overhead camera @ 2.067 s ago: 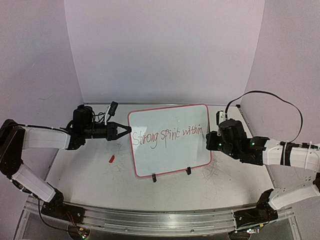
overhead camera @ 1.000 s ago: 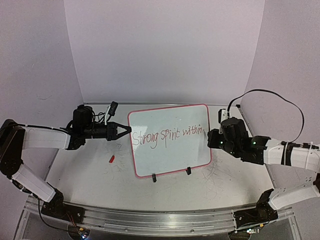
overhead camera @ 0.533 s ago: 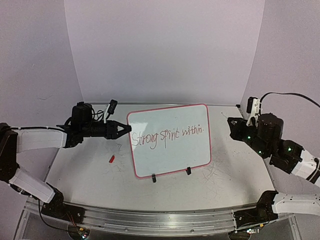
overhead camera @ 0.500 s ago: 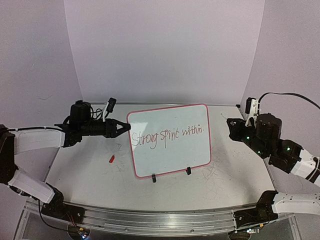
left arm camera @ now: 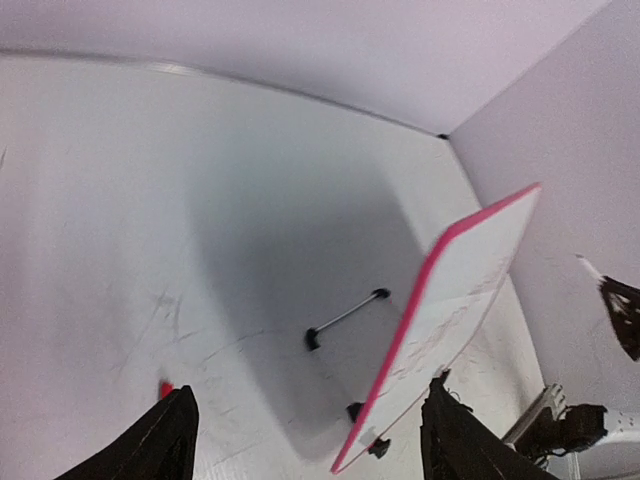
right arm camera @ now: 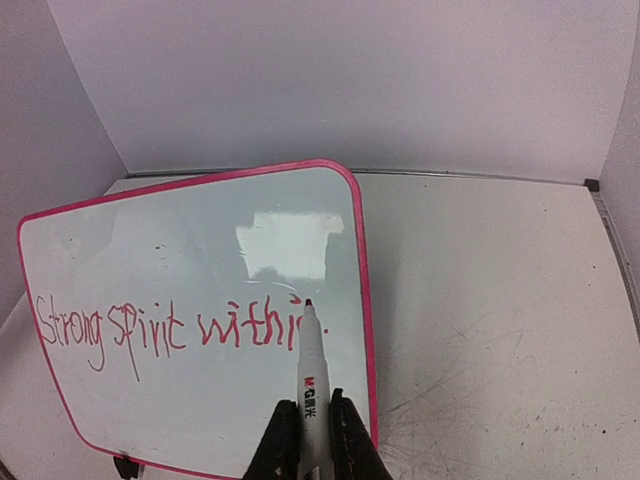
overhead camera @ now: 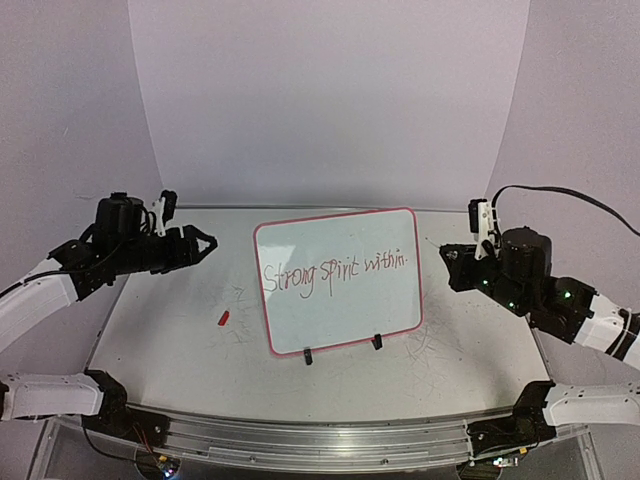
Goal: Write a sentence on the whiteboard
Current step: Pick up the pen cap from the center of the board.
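The whiteboard (overhead camera: 340, 318), glossy white with a red-pink rim, stands tilted on two black clip feet mid-table. The sentence (overhead camera: 332, 272) runs across it in red: "Strong spirit within." My left gripper (overhead camera: 206, 243) hangs open, clear of the board's left edge. In the left wrist view the whiteboard (left arm camera: 462, 285) shows edge-on between the spread fingers (left arm camera: 160, 445). My right gripper (overhead camera: 450, 256) hovers just right of the board, shut on a white marker (right arm camera: 312, 370). The marker's red tip points at the end of the sentence (right arm camera: 170, 330) on the whiteboard (right arm camera: 180, 250).
A small red marker cap (overhead camera: 224, 319) lies on the scuffed grey tabletop (overhead camera: 170, 340) left of the board; the same red marker cap (left arm camera: 166, 389) shows in the left wrist view. White walls close in the back and both sides. A black cable (overhead camera: 570, 195) loops above the right arm.
My left gripper opened, let go of the board's left edge and drew back to the left. My right gripper lifted the marker off the board and pulled away to the right.
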{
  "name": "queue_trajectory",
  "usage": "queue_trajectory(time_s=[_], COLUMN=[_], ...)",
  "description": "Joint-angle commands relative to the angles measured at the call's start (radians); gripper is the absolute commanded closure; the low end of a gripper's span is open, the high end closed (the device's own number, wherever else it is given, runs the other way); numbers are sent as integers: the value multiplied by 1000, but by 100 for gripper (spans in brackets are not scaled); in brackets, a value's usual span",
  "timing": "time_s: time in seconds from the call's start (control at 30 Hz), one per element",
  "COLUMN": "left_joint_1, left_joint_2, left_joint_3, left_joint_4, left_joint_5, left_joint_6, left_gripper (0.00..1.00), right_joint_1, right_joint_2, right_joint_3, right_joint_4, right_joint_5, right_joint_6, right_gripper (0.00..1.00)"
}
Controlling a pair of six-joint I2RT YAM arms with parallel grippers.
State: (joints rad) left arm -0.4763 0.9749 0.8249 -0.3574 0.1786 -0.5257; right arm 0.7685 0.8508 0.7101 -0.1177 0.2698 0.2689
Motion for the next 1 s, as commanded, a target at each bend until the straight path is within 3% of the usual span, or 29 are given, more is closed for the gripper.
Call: queue_trajectory(time_s=[0.0,0.33,0.63,0.97], left_joint_1=[4,-26,-90,-104], left_joint_2=[140,543,717,696], left_joint_3=[-16,74,114,70], left_joint_4=[-200,-161,-110,-110], left_joint_5=[-131,-159,-210,-360], left_joint_6=[-65,61,82,48], left_gripper=[25,42,55,93], right_joint_1=[-2,-2,-2,-1], right_joint_2=[-12,-20,-14,-1], right_joint_3=[38,13,2,10], right_joint_4=[63,84,100,104], right_joint_5=[-35,-72,-85,-100], right_joint_6=[-71,-73,-60,-48], right_gripper=[100,100,100,100])
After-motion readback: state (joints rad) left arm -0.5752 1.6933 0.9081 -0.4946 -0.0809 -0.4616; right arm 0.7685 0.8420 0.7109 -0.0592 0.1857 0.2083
